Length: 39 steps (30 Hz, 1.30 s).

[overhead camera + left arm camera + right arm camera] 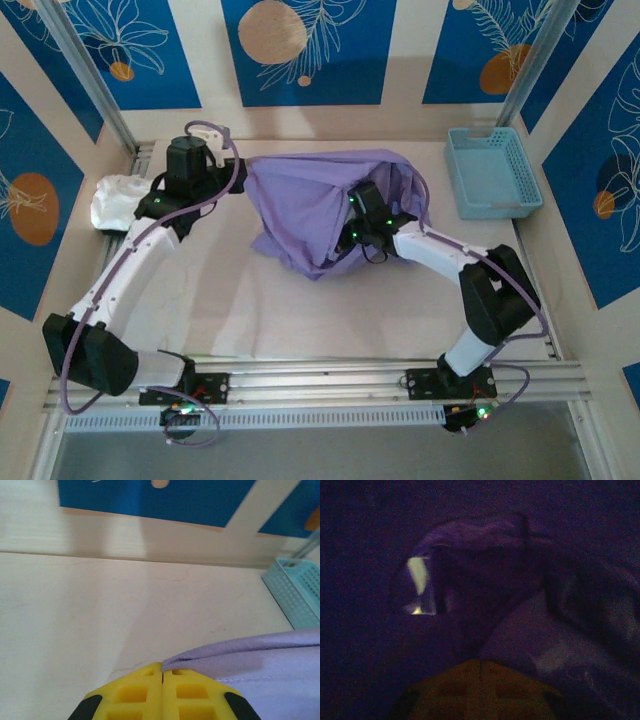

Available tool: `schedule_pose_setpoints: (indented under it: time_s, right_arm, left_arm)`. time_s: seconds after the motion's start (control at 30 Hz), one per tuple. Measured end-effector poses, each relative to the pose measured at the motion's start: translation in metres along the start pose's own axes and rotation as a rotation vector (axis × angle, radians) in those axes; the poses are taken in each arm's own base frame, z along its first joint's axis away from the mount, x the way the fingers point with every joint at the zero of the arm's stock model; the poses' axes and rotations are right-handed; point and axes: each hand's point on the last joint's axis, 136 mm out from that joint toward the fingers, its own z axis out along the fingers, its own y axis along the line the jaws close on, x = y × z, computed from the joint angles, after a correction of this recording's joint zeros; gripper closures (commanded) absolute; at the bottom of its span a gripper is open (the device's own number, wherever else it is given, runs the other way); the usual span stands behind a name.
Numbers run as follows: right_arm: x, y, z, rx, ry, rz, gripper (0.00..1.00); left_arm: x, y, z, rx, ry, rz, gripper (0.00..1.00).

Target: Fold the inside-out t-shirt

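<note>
Left fingers (135, 692) pinch the lavender t-shirt (310, 210) by its hem above the table's (250, 310) far edge; right fingers (455, 685), buried inside the shirt, press together; whether on cloth, can't tell.

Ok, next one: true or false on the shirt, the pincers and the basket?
1. The left pincer is shut on the t-shirt's edge. True.
2. The t-shirt lies folded flat. False: it hangs bunched between the pincers.
3. The right pincer sits under the t-shirt's fabric. True.
4. The blue basket holds the t-shirt. False: the two are apart.
5. The white garment lies beside the blue basket. False: it lies on the opposite side, far left.
</note>
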Motion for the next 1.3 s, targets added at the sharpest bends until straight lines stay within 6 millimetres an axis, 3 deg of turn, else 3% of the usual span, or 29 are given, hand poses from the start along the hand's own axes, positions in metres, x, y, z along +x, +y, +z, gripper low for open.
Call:
schedule_pose_setpoints:
  time_s: [0.23, 0.4, 0.53, 0.63, 0.73, 0.9, 1.03, 1.17, 1.3]
  right_arm:
    - [0.004, 0.000, -0.005, -0.026, 0.015, -0.031, 1.00]
    - [0.012, -0.003, -0.006, -0.023, 0.045, -0.051, 1.00]
    - [0.006, 0.005, -0.011, -0.061, 0.024, -0.057, 1.00]
    - [-0.009, 0.015, -0.020, -0.109, -0.015, -0.062, 1.00]
    - [-0.040, 0.025, -0.044, -0.162, -0.108, -0.065, 1.00]
    - [-0.102, 0.035, -0.118, -0.245, -0.365, -0.057, 1.00]
    - [-0.126, 0.042, -0.162, -0.292, -0.499, -0.072, 1.00]
    - [-0.120, 0.044, -0.157, -0.329, -0.488, -0.069, 1.00]
    - [-0.096, 0.036, -0.131, -0.336, -0.405, -0.037, 1.00]
  left_arm:
    - [0.001, 0.049, 0.021, -0.094, -0.012, -0.117, 1.00]
    - [-0.002, 0.087, 0.025, -0.147, -0.024, -0.214, 1.00]
    - [0.000, 0.095, 0.027, -0.142, -0.031, -0.245, 1.00]
    - [0.017, 0.100, 0.037, -0.142, -0.004, -0.258, 1.00]
    - [0.045, 0.112, 0.048, -0.168, 0.052, -0.272, 1.00]
    - [0.097, 0.133, 0.059, -0.237, 0.138, -0.300, 1.00]
    - [0.138, 0.149, 0.065, -0.287, 0.205, -0.320, 1.00]
    - [0.174, 0.153, 0.063, -0.294, 0.260, -0.336, 0.57]
    - [0.183, 0.130, 0.054, -0.224, 0.270, -0.350, 0.34]
